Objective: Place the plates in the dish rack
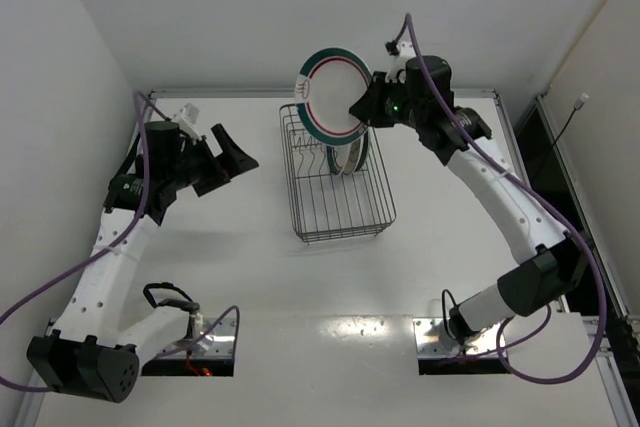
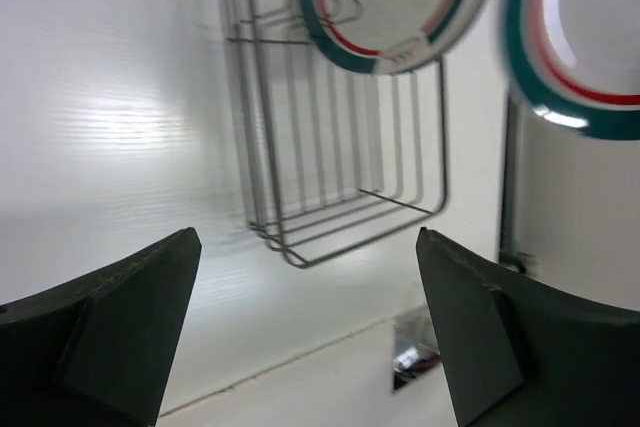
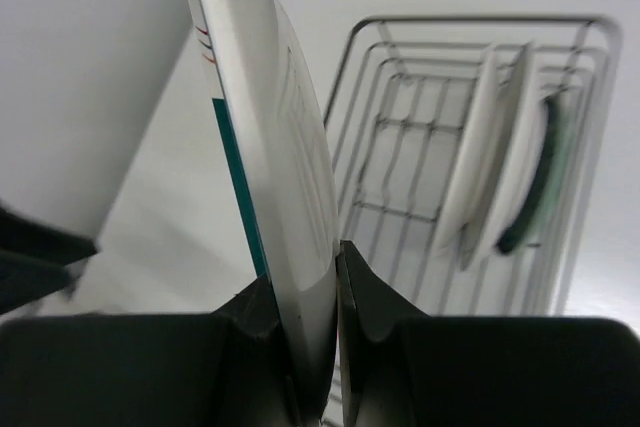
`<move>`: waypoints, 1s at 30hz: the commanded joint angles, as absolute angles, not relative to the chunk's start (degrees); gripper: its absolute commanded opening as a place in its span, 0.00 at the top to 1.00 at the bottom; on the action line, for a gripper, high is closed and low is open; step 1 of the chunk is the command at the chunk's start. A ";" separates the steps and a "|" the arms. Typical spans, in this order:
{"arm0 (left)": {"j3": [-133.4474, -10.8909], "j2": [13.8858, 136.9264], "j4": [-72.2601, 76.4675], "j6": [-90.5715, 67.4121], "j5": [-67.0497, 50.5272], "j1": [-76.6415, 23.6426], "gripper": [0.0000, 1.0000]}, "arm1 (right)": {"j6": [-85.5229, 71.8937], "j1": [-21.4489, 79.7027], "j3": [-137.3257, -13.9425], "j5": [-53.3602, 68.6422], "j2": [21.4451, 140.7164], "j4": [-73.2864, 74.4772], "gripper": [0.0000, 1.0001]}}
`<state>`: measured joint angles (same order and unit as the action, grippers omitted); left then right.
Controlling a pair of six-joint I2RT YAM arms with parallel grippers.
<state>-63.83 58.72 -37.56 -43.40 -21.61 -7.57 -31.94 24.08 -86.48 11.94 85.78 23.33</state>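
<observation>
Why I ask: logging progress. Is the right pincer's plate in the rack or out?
Out. The right pincer grips the plate by its rim, raised over the dish rack; other plates stand inside.

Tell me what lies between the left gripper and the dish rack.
Only bare table between left gripper and dish rack, per the top external view.

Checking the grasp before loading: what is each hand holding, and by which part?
The right hand pinches a white plate with green-and-red rim rings by its rim, upright above the dish rack. The left hand is open, holding nothing.
</observation>
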 commanded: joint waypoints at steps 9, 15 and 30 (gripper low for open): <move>-62.86 56.51 -45.18 -31.39 0.78 -5.01 0.12 | -19.69 31.63 -101.43 -22.92 99.13 35.77 1.00; -60.13 54.68 -44.65 -27.61 8.69 -4.48 0.12 | -20.74 34.63 -104.06 -28.65 104.57 36.91 1.00; -52.38 46.33 -37.88 -25.84 14.76 -3.96 0.11 | -26.01 40.69 -119.96 -44.30 119.07 45.78 1.00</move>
<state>-52.49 48.95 -41.67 -26.37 12.19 -4.49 -23.81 40.03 -115.35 -39.35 117.05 45.32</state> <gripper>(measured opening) 0.886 0.089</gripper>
